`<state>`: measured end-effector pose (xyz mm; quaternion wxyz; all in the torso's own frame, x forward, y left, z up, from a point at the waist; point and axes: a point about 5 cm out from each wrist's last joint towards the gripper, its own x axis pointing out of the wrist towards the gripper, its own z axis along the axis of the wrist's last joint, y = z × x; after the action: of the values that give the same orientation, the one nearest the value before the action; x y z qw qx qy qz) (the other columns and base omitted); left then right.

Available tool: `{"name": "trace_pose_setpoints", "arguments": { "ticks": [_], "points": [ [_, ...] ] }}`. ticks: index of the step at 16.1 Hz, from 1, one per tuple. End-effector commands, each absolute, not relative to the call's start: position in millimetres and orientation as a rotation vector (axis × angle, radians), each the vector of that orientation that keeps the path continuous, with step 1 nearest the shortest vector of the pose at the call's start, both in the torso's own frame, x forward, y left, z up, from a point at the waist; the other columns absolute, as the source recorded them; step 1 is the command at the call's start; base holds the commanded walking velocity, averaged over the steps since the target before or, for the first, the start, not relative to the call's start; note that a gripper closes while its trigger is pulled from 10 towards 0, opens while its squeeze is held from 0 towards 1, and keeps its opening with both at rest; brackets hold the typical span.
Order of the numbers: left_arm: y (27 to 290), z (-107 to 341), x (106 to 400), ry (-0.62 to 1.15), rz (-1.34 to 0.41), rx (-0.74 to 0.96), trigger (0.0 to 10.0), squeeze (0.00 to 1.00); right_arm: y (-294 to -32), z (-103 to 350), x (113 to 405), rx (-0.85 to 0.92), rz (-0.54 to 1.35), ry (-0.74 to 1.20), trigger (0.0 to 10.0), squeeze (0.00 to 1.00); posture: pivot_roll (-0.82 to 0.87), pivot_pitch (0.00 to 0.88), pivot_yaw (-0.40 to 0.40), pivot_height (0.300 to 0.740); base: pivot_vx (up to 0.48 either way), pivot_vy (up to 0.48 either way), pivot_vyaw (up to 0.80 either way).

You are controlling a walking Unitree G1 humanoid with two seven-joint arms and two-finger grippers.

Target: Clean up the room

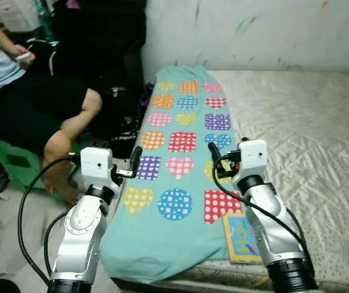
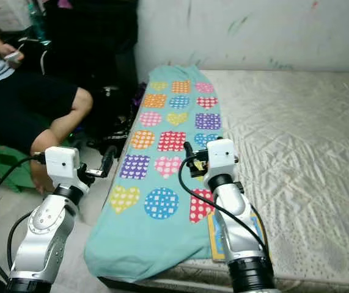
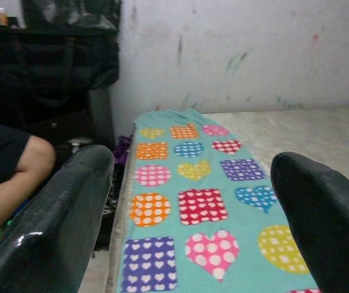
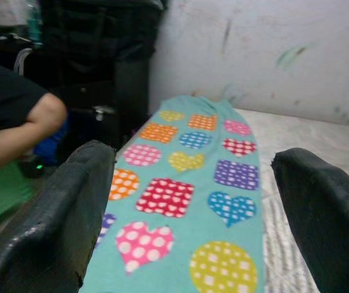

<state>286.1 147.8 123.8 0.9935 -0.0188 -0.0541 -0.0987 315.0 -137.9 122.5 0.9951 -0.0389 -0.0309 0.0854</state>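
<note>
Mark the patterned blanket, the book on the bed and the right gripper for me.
patterned blanket (image 1: 180, 137): left eye view, on a red checked square mid-cloth.
book (image 1: 241, 238): left eye view, on its blue cover.
right gripper (image 1: 213, 150): left eye view, between its open fingers.

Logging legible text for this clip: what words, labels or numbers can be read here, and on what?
Book at the mattress edge, beside the patterned blanket: large letters on its cover, too blurred and partly hidden by the right arm to read.
No other readable text; the wall carries only colour smudges.
</note>
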Motion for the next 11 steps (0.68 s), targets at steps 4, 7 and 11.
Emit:
{"name": "trace_pose_setpoints", "arguments": {
  "ticks": [4,7,11],
  "points": [
    [150.9,123.2,287.2,-0.100,-0.193,-0.032,10.0,0.00,-137.3,124.5,316.6,-0.074,0.171,-0.066,10.0,0.00,-0.04,0.000,0.038,0.740,0.000,0.335,0.00],
    [150.0,123.1,287.2,-0.097,-0.196,-0.033,10.0,0.00,-137.5,124.8,316.4,-0.073,0.171,-0.065,10.0,0.00,-0.04,0.000,0.038,0.740,0.000,0.477,0.00],
    [149.2,123.6,287.1,-0.103,-0.197,-0.035,10.0,0.00,-138.0,124.8,316.4,-0.074,0.173,-0.066,10.0,0.00,-0.04,0.000,0.036,0.740,0.000,0.208,0.00]
  ]
}}
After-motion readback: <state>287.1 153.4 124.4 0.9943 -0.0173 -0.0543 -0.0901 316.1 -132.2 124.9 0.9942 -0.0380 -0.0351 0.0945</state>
